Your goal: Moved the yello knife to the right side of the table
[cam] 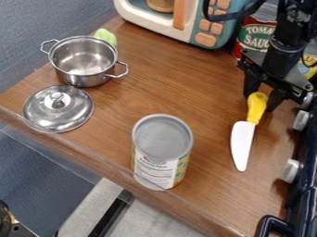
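Note:
At the right side of the wooden table, the black gripper [260,99] hangs down from the upper right. Its fingers stand on either side of the yellow handle of the knife [256,107], shut on it near the handle's top end. The knife's white blade [242,144] points down toward the table's front edge, tilted slightly left. Whether the blade rests on the wood or hangs just above it, I cannot tell.
A can [162,150] stands at front centre. At left are a steel pot [84,60] and its lid [57,107], with a green item behind. A toy microwave [207,23] and a sauce can [255,34] stand at the back. Stove knobs [290,170] line the right edge.

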Tool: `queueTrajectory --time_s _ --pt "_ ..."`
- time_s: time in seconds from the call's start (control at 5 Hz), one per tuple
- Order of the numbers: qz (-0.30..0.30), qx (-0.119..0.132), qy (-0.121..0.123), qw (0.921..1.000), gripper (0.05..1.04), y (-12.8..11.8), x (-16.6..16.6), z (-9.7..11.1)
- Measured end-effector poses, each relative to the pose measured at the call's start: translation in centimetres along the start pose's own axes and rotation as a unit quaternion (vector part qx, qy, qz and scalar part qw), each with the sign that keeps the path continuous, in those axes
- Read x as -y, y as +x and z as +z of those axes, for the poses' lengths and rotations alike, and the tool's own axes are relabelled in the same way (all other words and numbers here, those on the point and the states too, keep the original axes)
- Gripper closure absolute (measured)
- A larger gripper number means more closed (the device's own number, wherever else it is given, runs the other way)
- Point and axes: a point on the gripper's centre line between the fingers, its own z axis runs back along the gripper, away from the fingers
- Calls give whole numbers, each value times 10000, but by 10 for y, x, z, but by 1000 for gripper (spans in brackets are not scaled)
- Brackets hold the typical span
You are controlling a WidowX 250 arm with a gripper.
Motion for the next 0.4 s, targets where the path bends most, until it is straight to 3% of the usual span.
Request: queueTrajectory --time_s 0.2,0.4 --pt "50 -100 -61 9999 561 -12 4 -7" --pt "25 -60 -98 9999 497 -18 5 -7"
